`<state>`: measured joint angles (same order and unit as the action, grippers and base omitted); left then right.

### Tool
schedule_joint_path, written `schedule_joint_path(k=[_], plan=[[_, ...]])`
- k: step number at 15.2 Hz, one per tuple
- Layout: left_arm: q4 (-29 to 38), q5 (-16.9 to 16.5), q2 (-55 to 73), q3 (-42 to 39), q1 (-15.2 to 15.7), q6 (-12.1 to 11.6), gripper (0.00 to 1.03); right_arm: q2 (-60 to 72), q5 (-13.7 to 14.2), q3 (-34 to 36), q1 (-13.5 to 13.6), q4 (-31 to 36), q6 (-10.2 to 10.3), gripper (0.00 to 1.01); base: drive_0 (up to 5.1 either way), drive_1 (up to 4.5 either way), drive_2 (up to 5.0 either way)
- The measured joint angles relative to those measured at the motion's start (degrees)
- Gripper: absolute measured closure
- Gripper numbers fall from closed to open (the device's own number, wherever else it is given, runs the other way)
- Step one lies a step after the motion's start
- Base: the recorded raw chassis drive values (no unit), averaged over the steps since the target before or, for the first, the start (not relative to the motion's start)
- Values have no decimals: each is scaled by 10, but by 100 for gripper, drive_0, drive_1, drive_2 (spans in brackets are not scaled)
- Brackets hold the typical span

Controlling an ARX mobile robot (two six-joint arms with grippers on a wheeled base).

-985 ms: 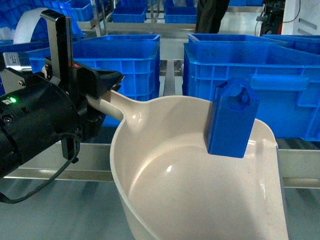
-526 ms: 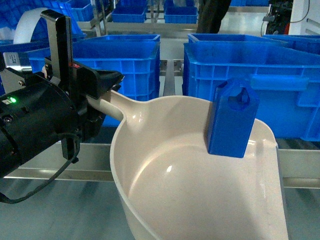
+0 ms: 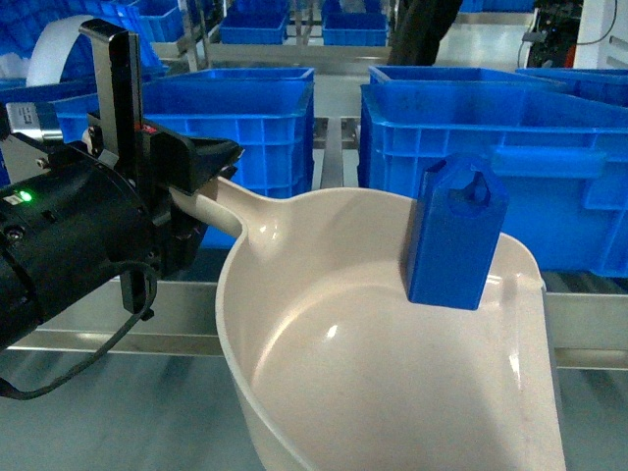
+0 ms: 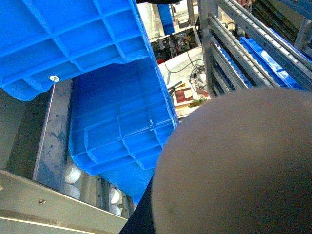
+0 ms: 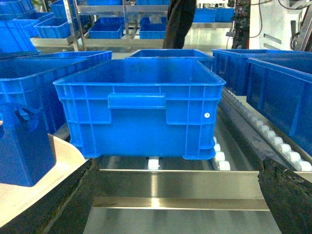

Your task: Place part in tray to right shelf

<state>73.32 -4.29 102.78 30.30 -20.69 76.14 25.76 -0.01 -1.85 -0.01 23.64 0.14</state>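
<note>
The wide cream plastic scoop-shaped tray [image 3: 392,383] carries the small bright-blue plastic part [image 3: 454,235], upright against its far right wall. The left gripper [image 3: 201,172] is clamped on the tray's handle. The right gripper's [image 5: 175,195] dark fingers [image 5: 287,195] stand wide apart, holding nothing. Behind, large blue plastic crates [image 5: 141,105] sit on the stainless-steel roller shelf [image 5: 180,183], its white rollers [image 5: 278,141] visible. Nothing on the shelf or in the tray has shifted since the earlier pictures.
</note>
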Motion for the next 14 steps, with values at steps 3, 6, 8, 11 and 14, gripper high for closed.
schedule_joint_path(k=[3, 6, 8, 11, 14], plan=[[0, 0, 0, 0, 0, 0, 91, 0, 0, 0, 0, 0, 0, 3, 0, 0, 0], [0, 0, 0, 0, 0, 0, 91, 0, 0, 0, 0, 0, 0, 3, 0, 0, 0], [0, 0, 0, 0, 0, 0, 91, 0, 0, 0, 0, 0, 0, 3, 0, 0, 0], [-15, 167, -61, 12, -11, 22, 91, 0, 0, 0, 0, 0, 0, 3, 0, 0, 0], [-41, 174, -85, 30, 16, 33, 91, 0, 0, 0, 0, 0, 0, 3, 0, 0, 0]])
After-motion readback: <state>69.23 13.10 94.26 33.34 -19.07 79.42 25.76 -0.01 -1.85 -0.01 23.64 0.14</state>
